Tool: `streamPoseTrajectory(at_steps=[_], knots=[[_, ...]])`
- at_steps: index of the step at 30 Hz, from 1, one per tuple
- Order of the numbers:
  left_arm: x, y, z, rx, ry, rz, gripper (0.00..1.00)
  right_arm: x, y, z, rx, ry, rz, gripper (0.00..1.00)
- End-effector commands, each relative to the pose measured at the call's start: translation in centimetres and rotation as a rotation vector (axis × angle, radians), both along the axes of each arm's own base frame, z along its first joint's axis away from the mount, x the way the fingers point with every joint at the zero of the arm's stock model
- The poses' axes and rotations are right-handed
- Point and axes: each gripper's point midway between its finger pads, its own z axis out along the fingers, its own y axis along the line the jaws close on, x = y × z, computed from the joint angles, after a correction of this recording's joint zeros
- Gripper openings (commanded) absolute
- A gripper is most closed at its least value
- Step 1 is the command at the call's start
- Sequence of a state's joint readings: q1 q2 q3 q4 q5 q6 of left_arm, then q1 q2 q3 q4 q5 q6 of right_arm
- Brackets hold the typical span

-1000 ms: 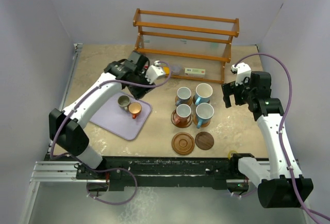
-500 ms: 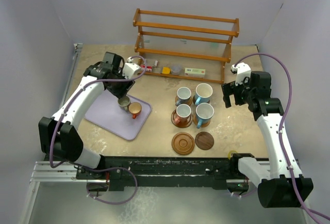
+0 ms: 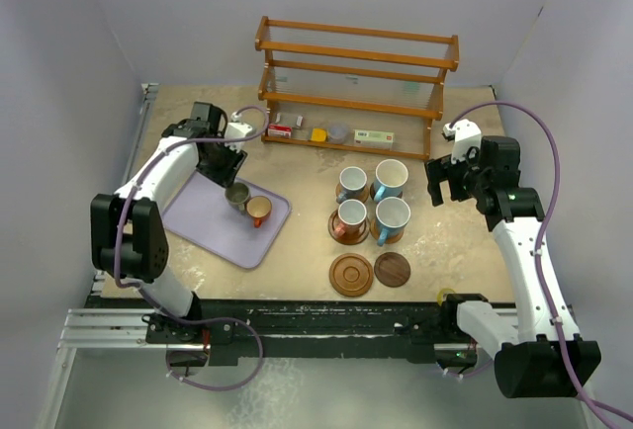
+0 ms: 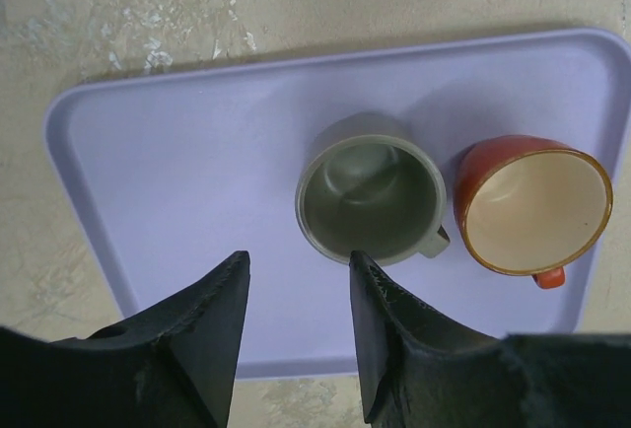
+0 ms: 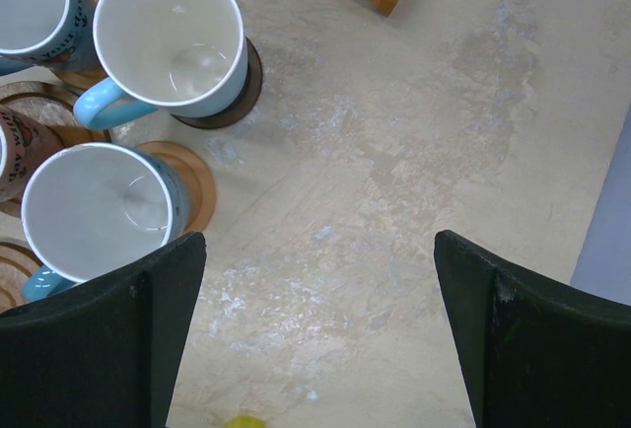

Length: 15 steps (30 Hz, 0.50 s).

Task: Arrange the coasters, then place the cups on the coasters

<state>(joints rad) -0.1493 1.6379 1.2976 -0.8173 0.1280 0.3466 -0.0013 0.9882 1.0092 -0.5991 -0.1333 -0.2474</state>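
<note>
A mottled beige table (image 3: 465, 251) fills the floor of a lavender-walled booth, with a wooden rack (image 3: 356, 63) along the back.

The grey-green cup (image 4: 370, 186) stands upright on the lavender tray (image 4: 177, 181). Its small handle points toward the copper-orange cup (image 4: 532, 201) just beside it, and we cannot tell whether the two touch. Two coasters are bare at the near centre of the table, the grooved coaster (image 3: 351, 274) and the dark coaster (image 3: 393, 268). The other four cups (image 3: 389, 180) already sit on their discs.

We judge the step in hand to be picking up the grey-green cup. The left gripper (image 4: 298, 262) hangs above the tray with its jaws apart and empty, and the gap looks narrower than the cup. We would either spread them wider to straddle the body or pinch the wall, one finger inside the rim. In both cases we would take the side away from the orange cup, so that it and the handle are not knocked. We would then lift straight up before crossing to a bare coaster.

The right gripper (image 5: 315, 241) hovers with jaws wide and empty over bare table beside the filled coasters.

A second ago the left arm stretched toward the rack's bottom shelf. It has since swung back and now hangs over the tray's far side. The right arm, the cups and the coasters have not moved.
</note>
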Motion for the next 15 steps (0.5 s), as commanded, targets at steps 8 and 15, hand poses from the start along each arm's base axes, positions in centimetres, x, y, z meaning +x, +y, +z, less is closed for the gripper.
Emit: streamPoseTrajectory(at_steps=[8, 15], knots=[[1.0, -0.3, -2.5, -0.074, 0.055, 0.042, 0.37, 0.4, 0.2, 0.5, 0.007, -0.03, 0.021, 1.0], [0.8, -0.8, -4.2, -0.1, 0.103, 0.045, 0.33, 0.5, 0.2, 0.6, 0.004, -0.031, 0.019, 1.0]])
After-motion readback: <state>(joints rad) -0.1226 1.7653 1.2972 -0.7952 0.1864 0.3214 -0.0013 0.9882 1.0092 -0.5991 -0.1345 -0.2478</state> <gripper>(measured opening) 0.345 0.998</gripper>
